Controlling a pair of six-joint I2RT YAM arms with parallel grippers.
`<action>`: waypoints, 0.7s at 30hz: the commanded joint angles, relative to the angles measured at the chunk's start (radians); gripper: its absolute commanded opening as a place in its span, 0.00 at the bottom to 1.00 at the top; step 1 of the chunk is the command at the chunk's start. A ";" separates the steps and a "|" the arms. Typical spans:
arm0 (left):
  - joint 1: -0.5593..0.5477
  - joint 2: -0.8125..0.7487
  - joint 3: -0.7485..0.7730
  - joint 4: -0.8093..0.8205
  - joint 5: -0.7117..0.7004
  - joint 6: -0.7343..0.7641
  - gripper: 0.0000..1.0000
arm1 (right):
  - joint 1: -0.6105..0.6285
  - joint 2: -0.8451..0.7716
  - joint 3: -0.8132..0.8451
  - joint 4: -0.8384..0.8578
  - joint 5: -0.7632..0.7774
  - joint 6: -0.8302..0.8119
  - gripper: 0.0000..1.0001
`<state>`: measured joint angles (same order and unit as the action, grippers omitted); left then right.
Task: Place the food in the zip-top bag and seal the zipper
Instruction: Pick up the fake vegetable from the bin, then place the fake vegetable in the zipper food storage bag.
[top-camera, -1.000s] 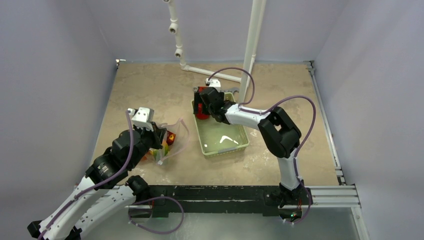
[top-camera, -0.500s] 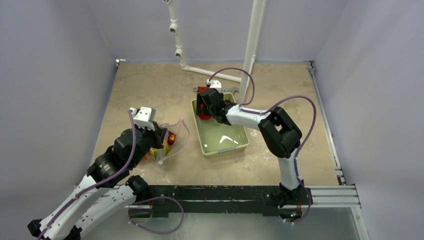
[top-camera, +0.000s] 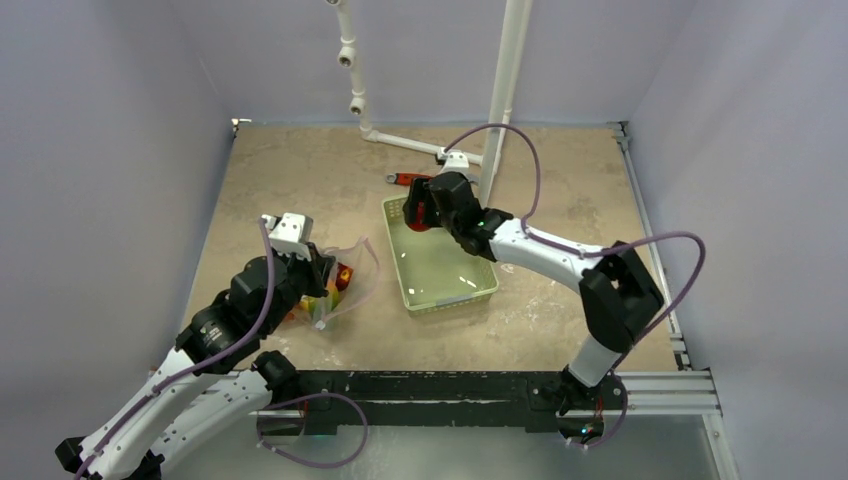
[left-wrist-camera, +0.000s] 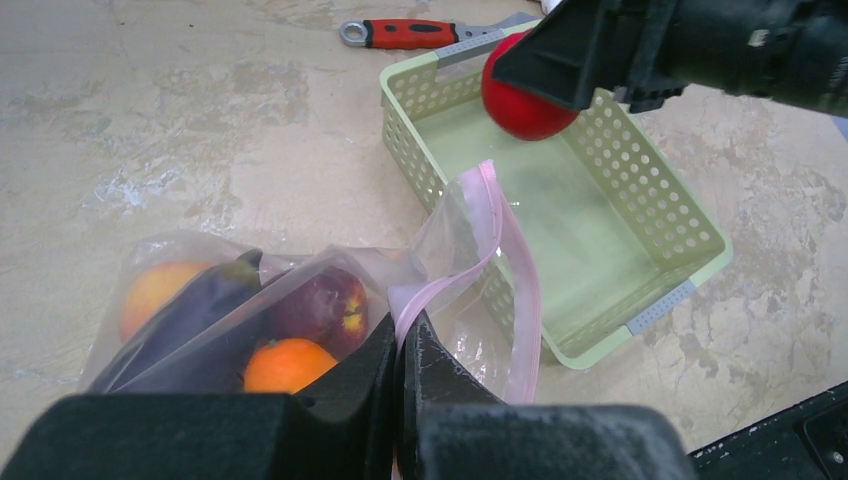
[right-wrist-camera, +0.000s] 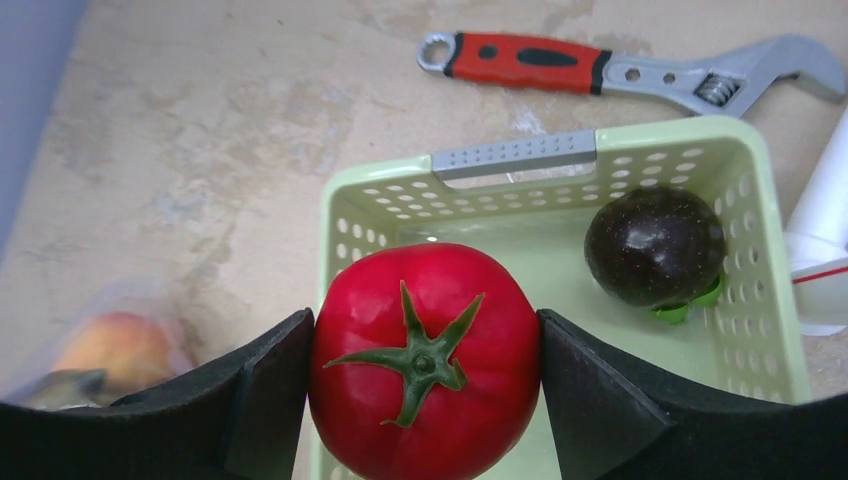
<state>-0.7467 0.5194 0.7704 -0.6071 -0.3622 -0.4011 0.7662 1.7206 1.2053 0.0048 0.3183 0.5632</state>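
The clear zip-top bag (left-wrist-camera: 200, 290) lies left of the basket, holding a dark purple eggplant (left-wrist-camera: 190, 310), an orange (left-wrist-camera: 285, 365), a red apple (left-wrist-camera: 320, 305) and a peach-coloured piece (left-wrist-camera: 155, 290). My left gripper (left-wrist-camera: 400, 340) is shut on the bag's pale pink zipper strip (left-wrist-camera: 500, 230) and holds the mouth up and open. My right gripper (right-wrist-camera: 425, 345) is shut on a red tomato (right-wrist-camera: 425, 300), held above the far end of the light green basket (right-wrist-camera: 515, 155). The tomato (top-camera: 417, 216) also shows in the top view. A dark purple fruit (right-wrist-camera: 655, 245) sits in the basket.
A red-handled wrench (right-wrist-camera: 530, 62) lies on the table just behind the basket. A white pipe frame (top-camera: 500, 100) stands behind the basket's far right corner. The basket (top-camera: 455, 300) sits between the two arms. Grey walls close in the table.
My right gripper has risen and shifted back and right with the tomato, and that arm's elbow has swung out to the right. The left arm and the bag have stayed put.
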 joint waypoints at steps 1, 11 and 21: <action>0.002 0.002 -0.003 0.042 0.006 -0.007 0.00 | 0.021 -0.146 -0.047 0.025 -0.048 -0.024 0.31; 0.002 0.011 -0.005 0.041 0.005 -0.009 0.00 | 0.193 -0.390 -0.102 0.001 -0.083 -0.072 0.29; 0.003 0.003 -0.004 0.039 0.000 -0.012 0.00 | 0.333 -0.498 -0.167 0.046 -0.163 -0.103 0.29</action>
<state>-0.7467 0.5266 0.7704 -0.6071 -0.3622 -0.4019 1.0637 1.2415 1.0576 0.0158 0.1902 0.4885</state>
